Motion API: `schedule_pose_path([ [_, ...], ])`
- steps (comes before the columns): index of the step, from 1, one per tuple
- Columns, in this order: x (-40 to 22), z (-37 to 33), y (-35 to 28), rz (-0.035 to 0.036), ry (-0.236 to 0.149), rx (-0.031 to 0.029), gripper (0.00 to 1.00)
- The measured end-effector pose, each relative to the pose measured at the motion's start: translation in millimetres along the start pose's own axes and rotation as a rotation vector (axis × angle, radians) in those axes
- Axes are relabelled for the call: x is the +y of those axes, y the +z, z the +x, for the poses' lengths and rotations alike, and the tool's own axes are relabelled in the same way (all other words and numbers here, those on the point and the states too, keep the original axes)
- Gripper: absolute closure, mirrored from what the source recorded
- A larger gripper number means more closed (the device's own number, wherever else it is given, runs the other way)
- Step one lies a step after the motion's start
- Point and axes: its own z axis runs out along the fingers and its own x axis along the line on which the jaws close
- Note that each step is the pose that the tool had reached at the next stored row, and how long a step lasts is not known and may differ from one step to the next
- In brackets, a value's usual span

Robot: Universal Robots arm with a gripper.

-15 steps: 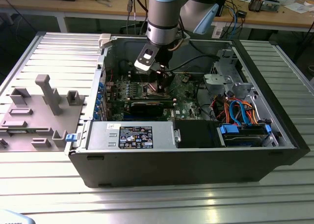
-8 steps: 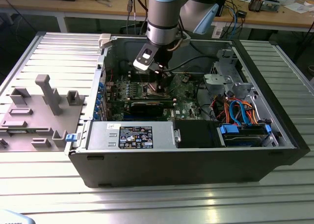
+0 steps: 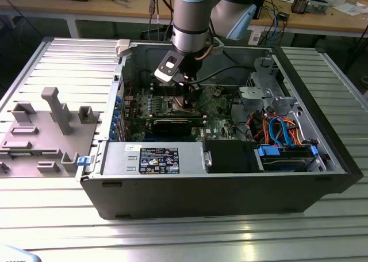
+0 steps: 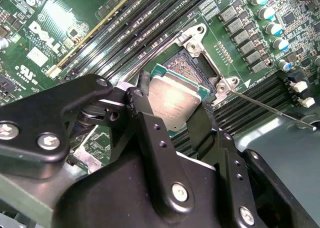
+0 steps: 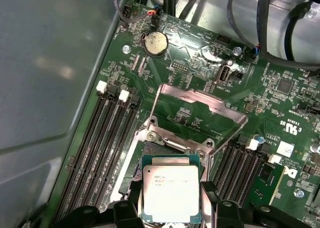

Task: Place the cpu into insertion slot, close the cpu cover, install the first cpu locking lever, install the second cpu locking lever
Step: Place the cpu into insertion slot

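None of the four steps looks finished: on the green motherboard (image 5: pixel 260 95) the open square socket of gold contacts (image 5: pixel 161 149) lies bare, the small flat square cpu with a dull silvery metal top (image 5: pixel 171 188) hangs just over its near edge, unseated, and the thin silvery metal cpu cover with a square window (image 5: pixel 200 100) stands tilted up beyond. The black two-fingered gripper (image 4: pixel 175 115) is about half open on the cpu, fingers (image 4: pixel 142 105) a cpu's width apart, pressing its opposite edges.

I had the arm (image 3: pixel 192 20) pointing straight down, wrist vertical; the gripper (image 4: pixel 172 105) pinched the cpu (image 5: pixel 171 190) by opposite edges between its two black fingers (image 4: pixel 145 118).
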Motion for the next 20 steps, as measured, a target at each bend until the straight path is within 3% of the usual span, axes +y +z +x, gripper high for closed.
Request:
schedule_pose_path([
  [20, 0.0, 0.0, 0.0, -0.0012, 0.087, 0.0006, 0.46],
])
